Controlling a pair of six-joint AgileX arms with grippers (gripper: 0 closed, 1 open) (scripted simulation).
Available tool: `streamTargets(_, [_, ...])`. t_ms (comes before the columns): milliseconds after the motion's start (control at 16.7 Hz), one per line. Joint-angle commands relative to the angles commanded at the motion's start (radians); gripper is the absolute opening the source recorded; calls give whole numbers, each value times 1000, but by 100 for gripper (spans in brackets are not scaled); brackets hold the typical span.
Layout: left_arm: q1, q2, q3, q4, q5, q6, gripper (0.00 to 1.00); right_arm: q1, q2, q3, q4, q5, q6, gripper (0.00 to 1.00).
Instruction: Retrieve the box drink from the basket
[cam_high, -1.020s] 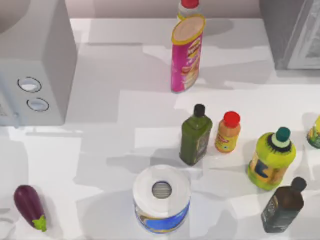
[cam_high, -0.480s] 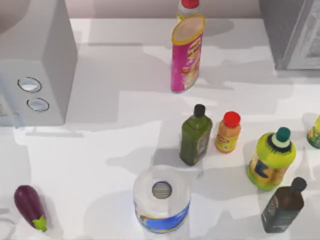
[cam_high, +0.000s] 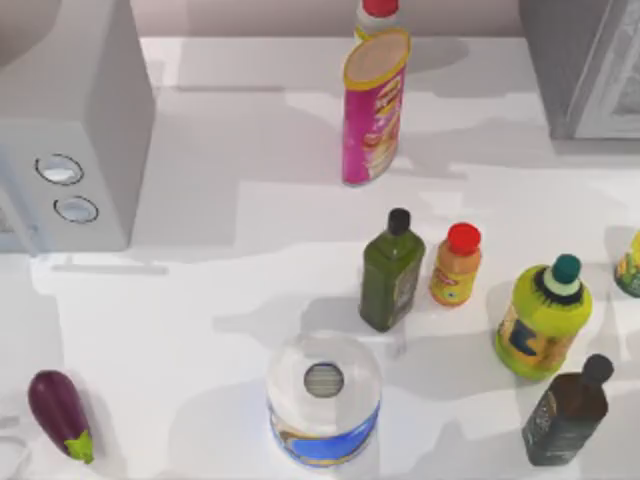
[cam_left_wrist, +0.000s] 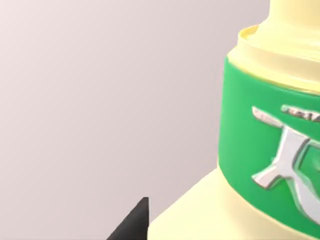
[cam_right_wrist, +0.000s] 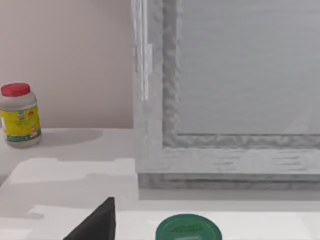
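The left gripper (cam_left_wrist: 134, 226) showed one dark fingertip close against the pale yellow bottle with a green band (cam_left_wrist: 270, 165); whether it gripped, I could not tell. The right gripper (cam_right_wrist: 97, 222) hung just beside a round green cap (cam_right_wrist: 188, 229).

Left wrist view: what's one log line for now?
seen: pale yellow container with green band, close | hold: unclear | right wrist: grey cabinet, green lid

White table (cam_high: 250, 250), bottles, eggplant (cam_high: 60, 414).
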Motion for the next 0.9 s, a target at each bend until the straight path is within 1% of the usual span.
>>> streamTargets(180, [0,14,16,-50,25,4,0,0,0,0,0,0,0,100])
streamTargets(540, [-5,2,3,-49,21,4,0,0,0,0,0,0,0,100])
streamTargets(720, [-19,-70,-82,-50,5,1,0,0,0,0,0,0,0,100])
streamTargets(900, [-45,-217,-242,-40,-23,0,0,0,0,0,0,0,0,100])
